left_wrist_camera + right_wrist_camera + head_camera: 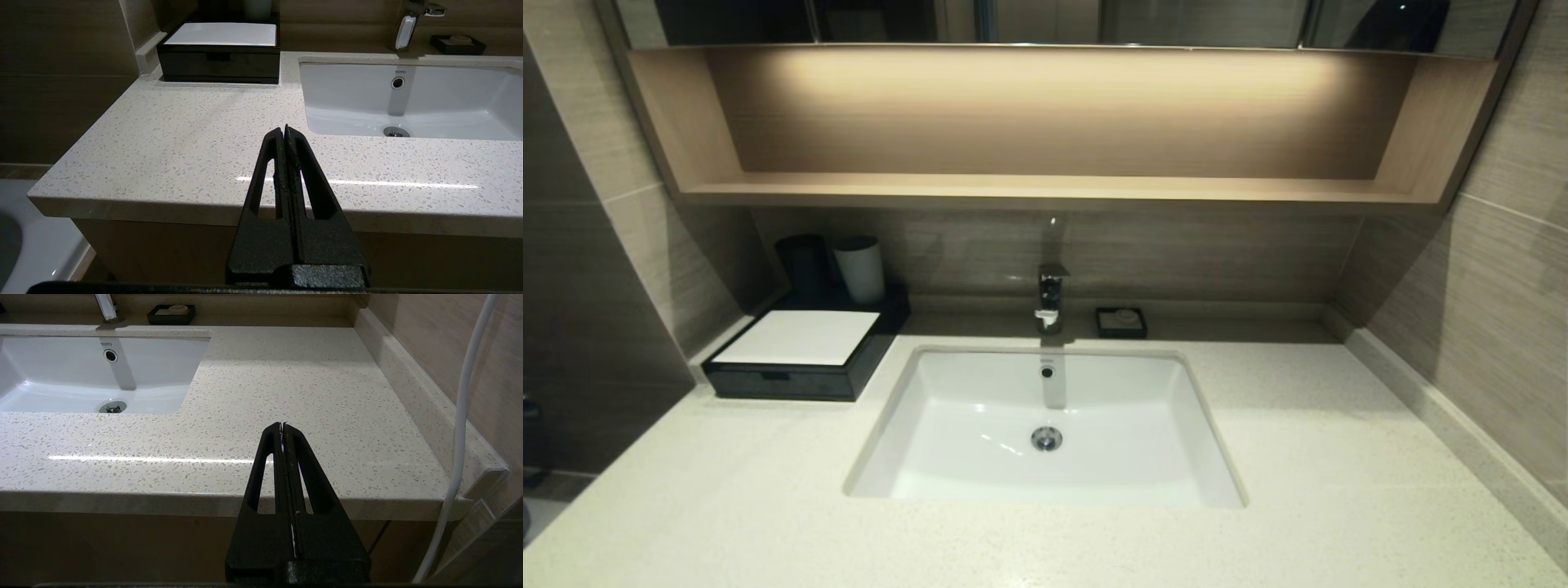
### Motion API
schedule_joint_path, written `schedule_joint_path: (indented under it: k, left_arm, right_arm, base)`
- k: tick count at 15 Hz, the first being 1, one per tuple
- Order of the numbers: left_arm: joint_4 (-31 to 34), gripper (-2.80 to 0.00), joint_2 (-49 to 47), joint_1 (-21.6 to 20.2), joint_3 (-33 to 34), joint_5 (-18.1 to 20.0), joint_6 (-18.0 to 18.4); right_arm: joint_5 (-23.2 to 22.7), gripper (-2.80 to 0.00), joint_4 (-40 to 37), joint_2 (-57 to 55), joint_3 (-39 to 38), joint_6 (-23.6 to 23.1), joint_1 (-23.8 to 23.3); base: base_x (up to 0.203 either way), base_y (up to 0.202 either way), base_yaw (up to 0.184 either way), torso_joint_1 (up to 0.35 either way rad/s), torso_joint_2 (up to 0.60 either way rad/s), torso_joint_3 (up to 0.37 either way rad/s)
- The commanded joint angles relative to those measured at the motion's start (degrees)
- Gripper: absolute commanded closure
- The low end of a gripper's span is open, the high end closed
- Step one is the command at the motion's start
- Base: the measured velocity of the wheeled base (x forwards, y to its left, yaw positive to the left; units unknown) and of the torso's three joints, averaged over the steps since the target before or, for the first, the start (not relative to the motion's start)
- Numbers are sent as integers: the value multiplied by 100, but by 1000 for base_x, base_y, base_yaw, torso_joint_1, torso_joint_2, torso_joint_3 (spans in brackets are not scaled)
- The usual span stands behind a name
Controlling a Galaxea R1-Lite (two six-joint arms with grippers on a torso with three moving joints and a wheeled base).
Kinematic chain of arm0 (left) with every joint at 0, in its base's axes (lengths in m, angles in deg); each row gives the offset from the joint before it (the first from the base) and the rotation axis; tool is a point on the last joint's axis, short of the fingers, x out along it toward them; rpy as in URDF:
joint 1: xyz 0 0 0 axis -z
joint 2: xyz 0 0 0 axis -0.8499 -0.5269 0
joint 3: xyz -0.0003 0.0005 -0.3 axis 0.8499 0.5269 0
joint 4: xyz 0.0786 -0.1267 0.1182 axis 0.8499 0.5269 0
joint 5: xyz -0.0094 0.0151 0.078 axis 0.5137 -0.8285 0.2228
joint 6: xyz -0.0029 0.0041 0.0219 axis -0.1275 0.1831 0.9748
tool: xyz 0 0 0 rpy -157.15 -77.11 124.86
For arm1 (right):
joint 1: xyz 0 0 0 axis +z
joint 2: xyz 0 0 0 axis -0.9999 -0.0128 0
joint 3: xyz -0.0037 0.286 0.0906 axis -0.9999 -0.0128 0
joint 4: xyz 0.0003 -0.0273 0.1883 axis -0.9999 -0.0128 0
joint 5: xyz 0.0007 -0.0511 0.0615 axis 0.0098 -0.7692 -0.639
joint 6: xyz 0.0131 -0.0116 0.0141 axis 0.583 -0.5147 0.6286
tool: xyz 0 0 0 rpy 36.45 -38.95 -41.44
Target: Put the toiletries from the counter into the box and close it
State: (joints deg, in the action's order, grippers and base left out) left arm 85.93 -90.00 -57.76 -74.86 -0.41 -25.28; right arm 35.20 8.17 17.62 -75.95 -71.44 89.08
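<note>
The box point(784, 382) stands at the back left of the counter point(1339, 457), its front drawer pushed in flush and its white top panel bare. No toiletries but a bar of soap show in any view. The left wrist view shows my left gripper point(284, 130) shut and empty, held low in front of the counter's front edge and facing the box point(218, 61). The right wrist view shows my right gripper point(282, 425) likewise shut on nothing, off the front edge on the sink's other side. Neither arm appears in the head view.
A white sink point(947, 408) is set into the middle, with a faucet point(1049, 298) and a small black soap dish point(1121, 322) behind it. A black cup point(803, 263) and a white cup point(860, 268) stand behind the box. A white cable point(461, 416) hangs by the right wall.
</note>
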Motion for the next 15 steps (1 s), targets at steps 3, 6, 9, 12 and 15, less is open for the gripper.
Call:
schedule_joint_path:
  k: [3, 6, 9, 12, 15]
  left_arm:
    - [-14, 0, -7, 0, 114, 0, -20]
    - [-14, 0, -7, 0, 114, 0, -20]
    - [-12, 0, -7, 0, 114, 0, -20]
    - [-12, 0, -7, 0, 114, 0, -20]
    - [-12, 0, -7, 0, 114, 0, -20]
  right_arm:
    - [-3, 0, 1, 2, -9, -3, 1]
    - [-5, 0, 1, -5, -9, -3, 1]
    - [-9, 0, 1, -5, -9, -3, 1]
    - [0, 0, 1, -5, -9, -3, 1]
    - [-2, 0, 1, -5, -9, -3, 1]
  base:
    - [0, 0, 0, 0, 0, 0]
    - [0, 0, 0, 0, 0, 0]
    - [0, 0, 0, 0, 0, 0]
    - [0, 0, 0, 0, 0, 0]
    - [0, 0, 0, 0, 0, 0]
